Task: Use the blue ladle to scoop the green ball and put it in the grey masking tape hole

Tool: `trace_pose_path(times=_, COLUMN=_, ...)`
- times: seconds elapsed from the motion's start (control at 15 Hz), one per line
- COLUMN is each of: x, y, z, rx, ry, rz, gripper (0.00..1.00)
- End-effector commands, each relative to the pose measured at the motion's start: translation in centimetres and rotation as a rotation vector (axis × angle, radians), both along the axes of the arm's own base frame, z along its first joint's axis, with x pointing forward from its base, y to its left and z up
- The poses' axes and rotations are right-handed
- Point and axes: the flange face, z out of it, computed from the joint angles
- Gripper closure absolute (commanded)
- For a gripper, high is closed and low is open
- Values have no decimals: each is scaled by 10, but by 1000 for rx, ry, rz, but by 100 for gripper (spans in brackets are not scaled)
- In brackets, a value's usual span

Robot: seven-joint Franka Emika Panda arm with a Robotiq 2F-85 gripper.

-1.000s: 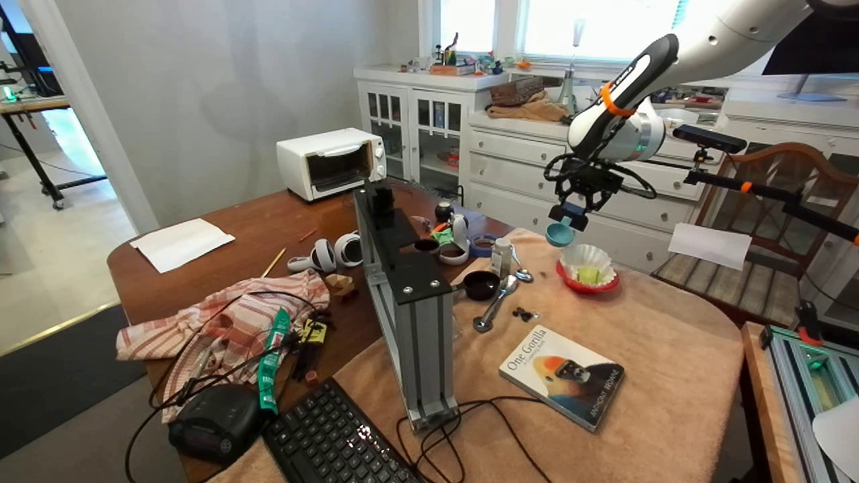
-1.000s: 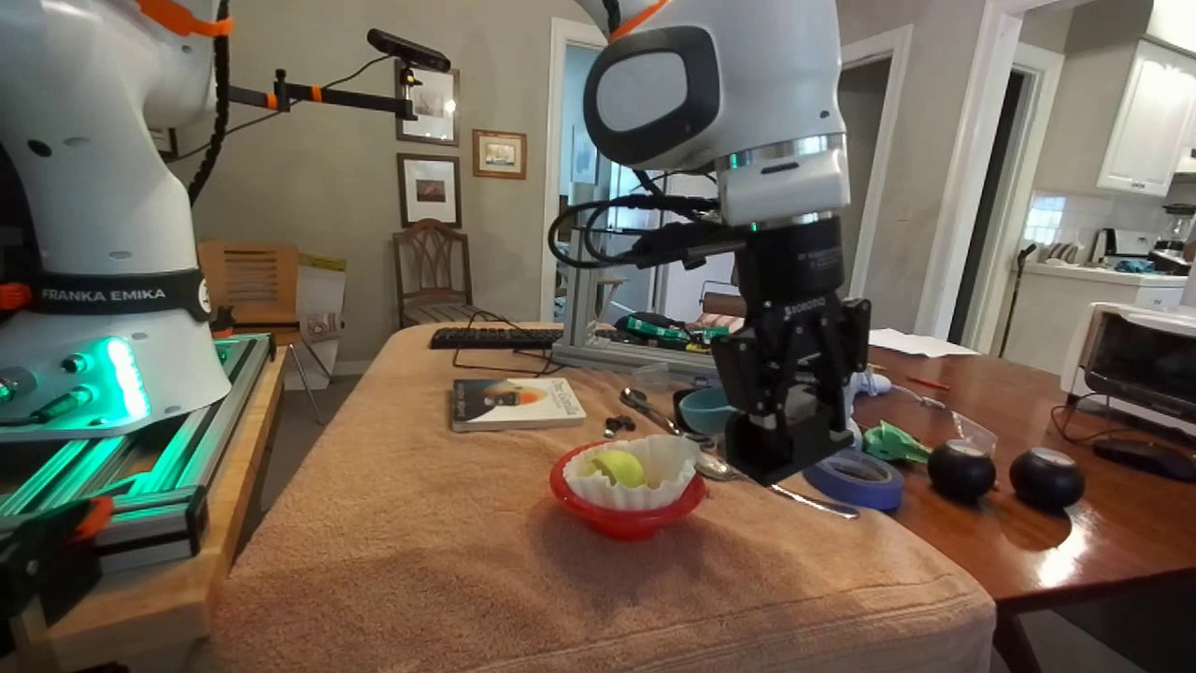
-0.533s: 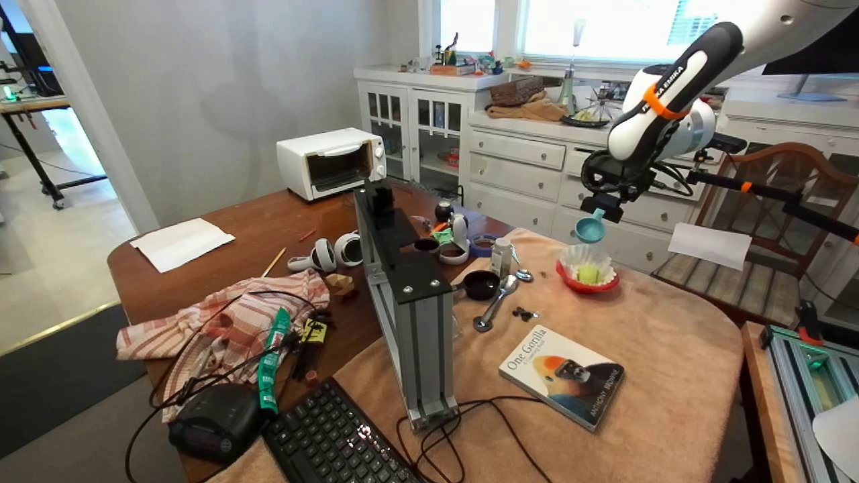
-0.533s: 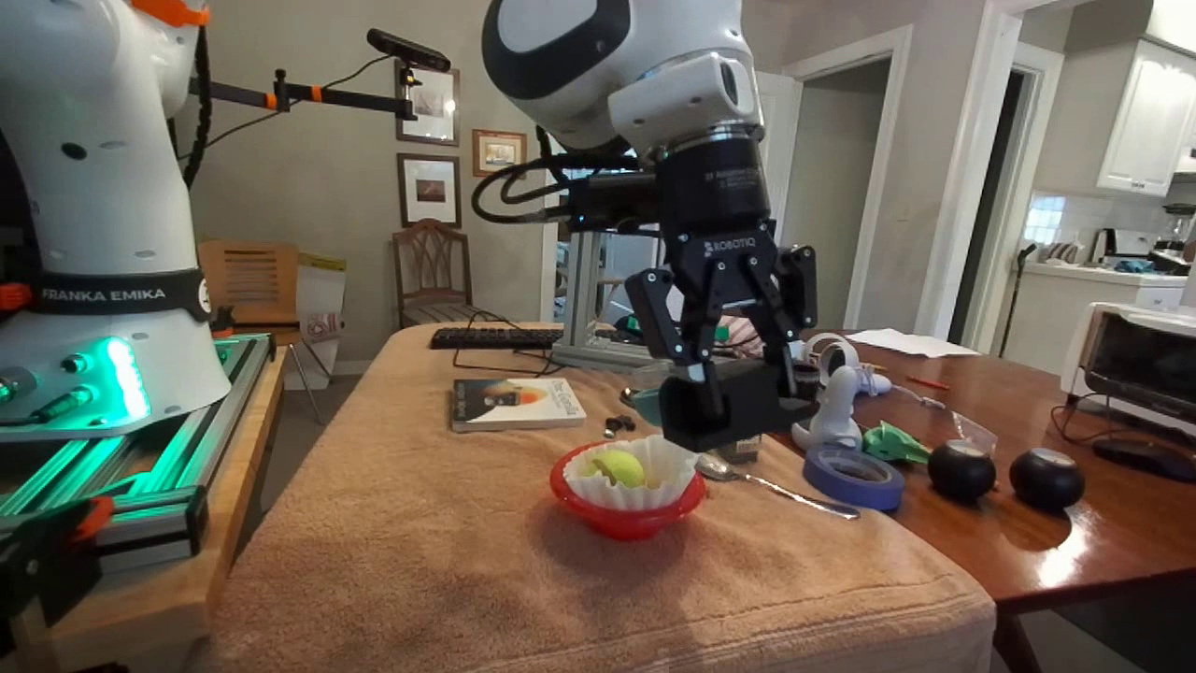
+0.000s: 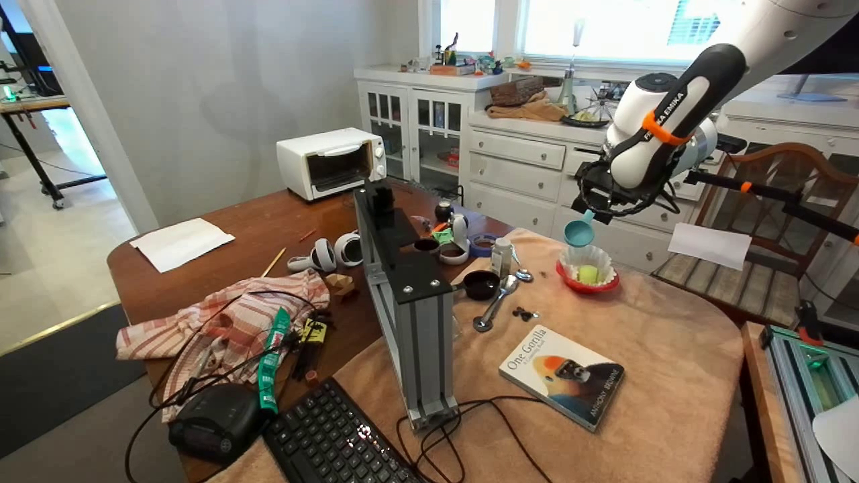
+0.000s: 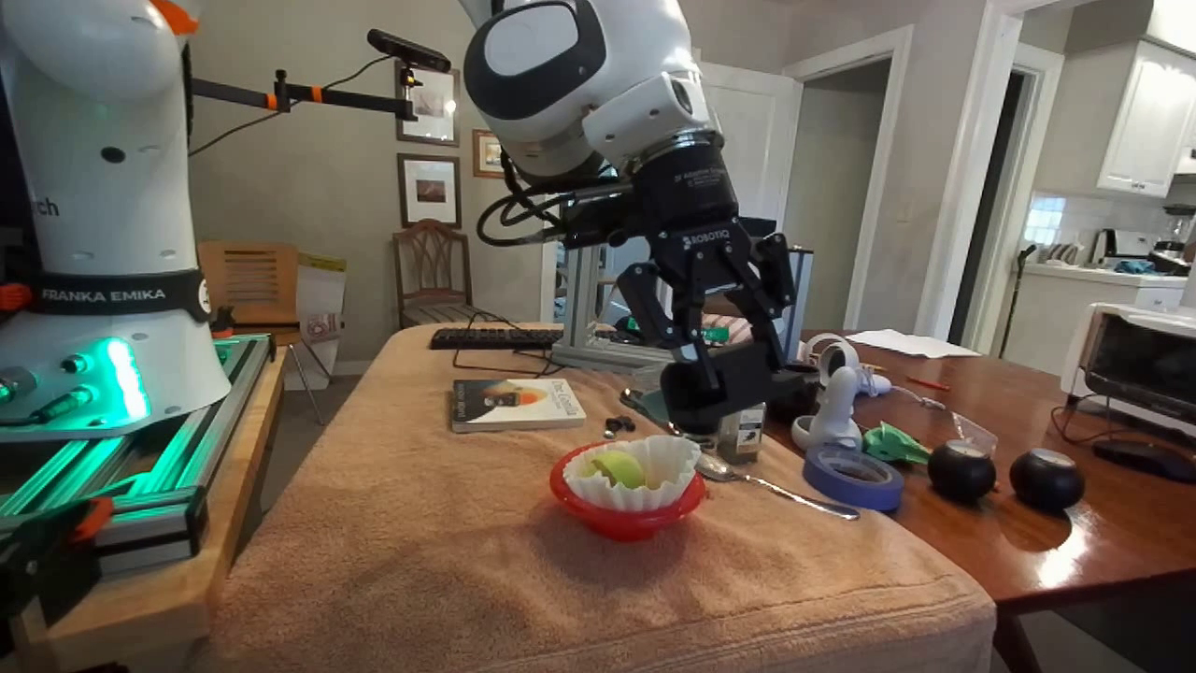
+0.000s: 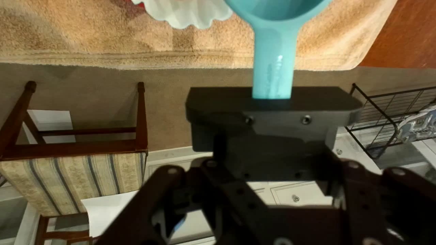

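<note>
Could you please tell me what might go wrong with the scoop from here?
The teal-blue plastic ladle could snag the white fluted liner that holds the small round yellow-green ball. The ball might roll aside when nudged. If pushed, the round red bowl may slide or tip on the peach terry towel.

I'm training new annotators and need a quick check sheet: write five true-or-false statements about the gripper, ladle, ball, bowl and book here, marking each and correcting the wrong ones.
1. The gripper holds the blue ladle by its handle. True.
2. The green ball lies in the fluted white liner of the red bowl. True.
3. The ladle's cup already carries the ball. False: the ball is in the bowl, outside the ladle.
4. The One Gorilla book lies closed on the towel. True.
5. The book touches the bowl. False: towel shows between them.
</note>
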Motion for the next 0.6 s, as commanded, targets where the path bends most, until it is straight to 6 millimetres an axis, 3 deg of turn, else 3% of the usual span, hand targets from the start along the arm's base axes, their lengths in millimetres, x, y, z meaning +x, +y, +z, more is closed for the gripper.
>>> trace_pose_path(times=0.0, x=-3, y=5, z=-1, rx=-76, ry=43, rz=-10, gripper=65)
trace_pose_path(times=0.2, x=-9, y=2, z=10, rx=-166, ry=86, rz=-11, gripper=65)
trace_pose_path(times=0.53, x=-24, y=14, z=14, rx=-116, ry=201, rz=65, gripper=65)
